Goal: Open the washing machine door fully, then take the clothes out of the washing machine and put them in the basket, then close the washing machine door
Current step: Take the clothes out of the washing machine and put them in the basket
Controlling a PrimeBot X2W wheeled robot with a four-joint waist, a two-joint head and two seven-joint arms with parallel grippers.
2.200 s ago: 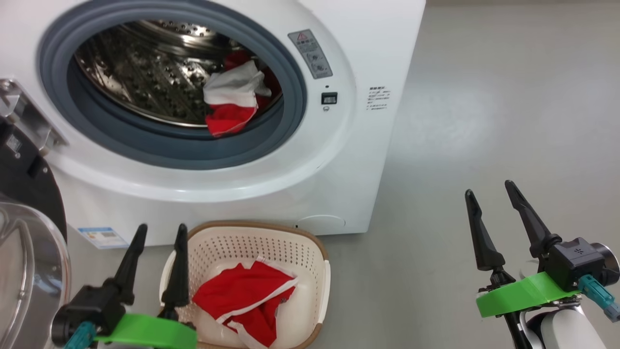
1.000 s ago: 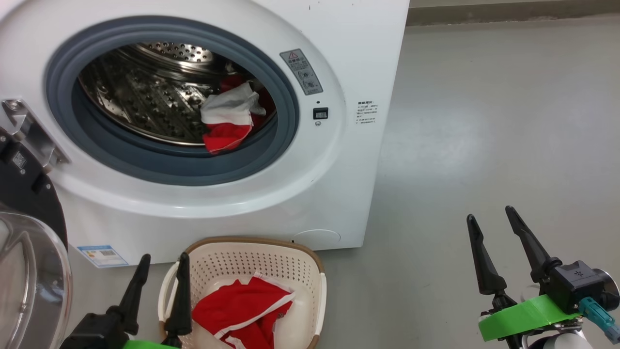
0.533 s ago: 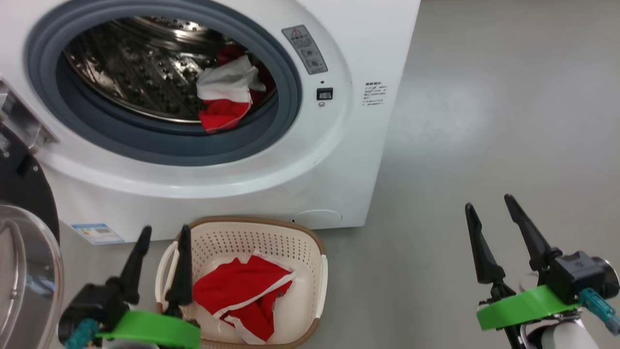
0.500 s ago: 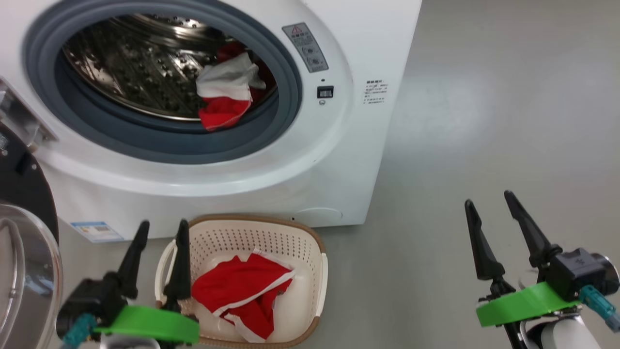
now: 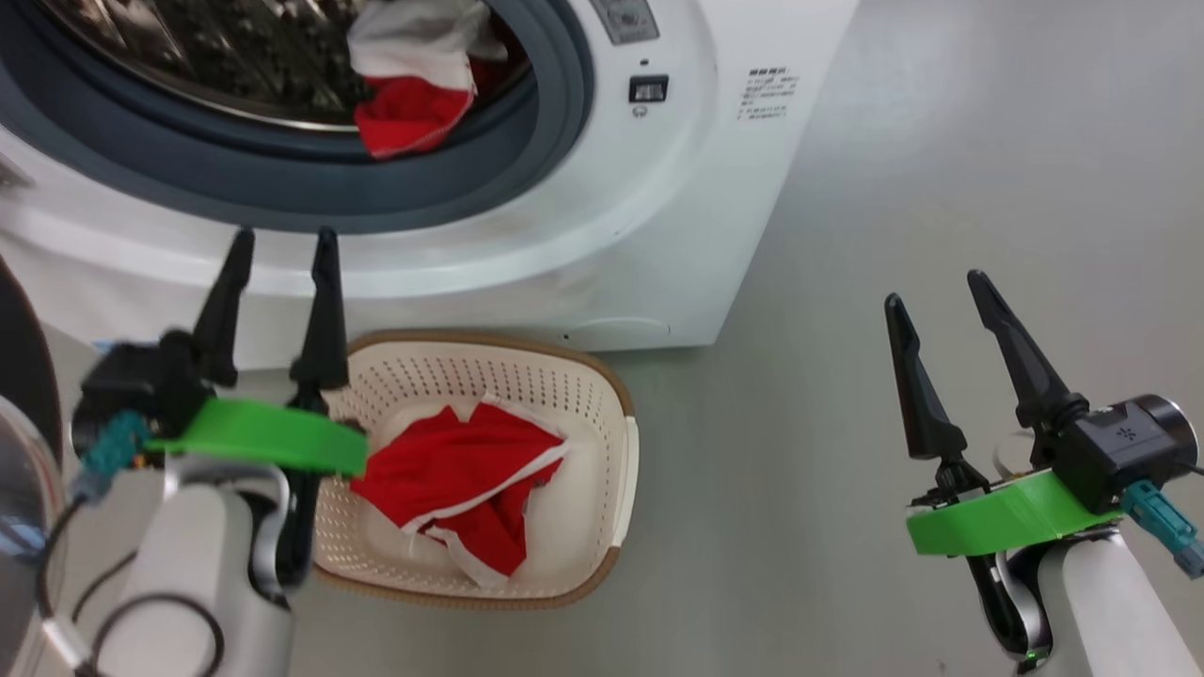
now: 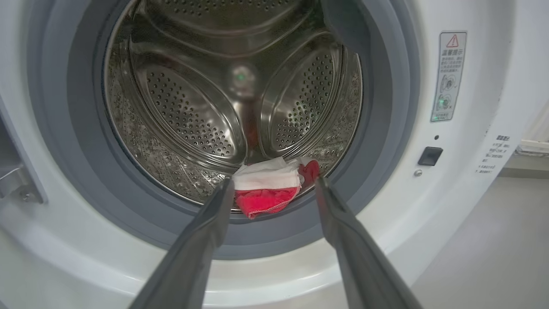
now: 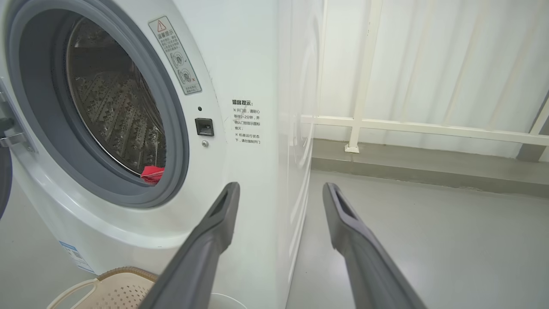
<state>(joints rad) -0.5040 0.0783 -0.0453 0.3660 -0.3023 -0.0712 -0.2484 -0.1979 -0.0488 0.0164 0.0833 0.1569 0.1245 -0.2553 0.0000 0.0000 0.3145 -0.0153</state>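
Clothes split two ways: one red piece with white trim lies in the basket, and a red-and-white bundle sits in the drum. Nearest the robot, left gripper is raised over the basket's left rim, fingers spread wide with nothing between them. Its wrist view frames the bundle right between the two fingers, so the arm looks lined up for a reach-in. Right gripper is off to the right over bare floor, well apart from everything, also wide open and empty. Looks parked, likely to keep out of the left arm's path. Basket stands on the floor just in front of the washing machine, below the opening, so the drop is short. Far left, washing machine door is swung out, only its edge in view, opening unobstructed. Further in comes the grey gasket, then the drum. Bundle rests low at the drum's front lip, just beside the gasket; contact cannot be told. Step judged: second pick. Risk: fabric catching on the gasket lip. Door closing not yet done.
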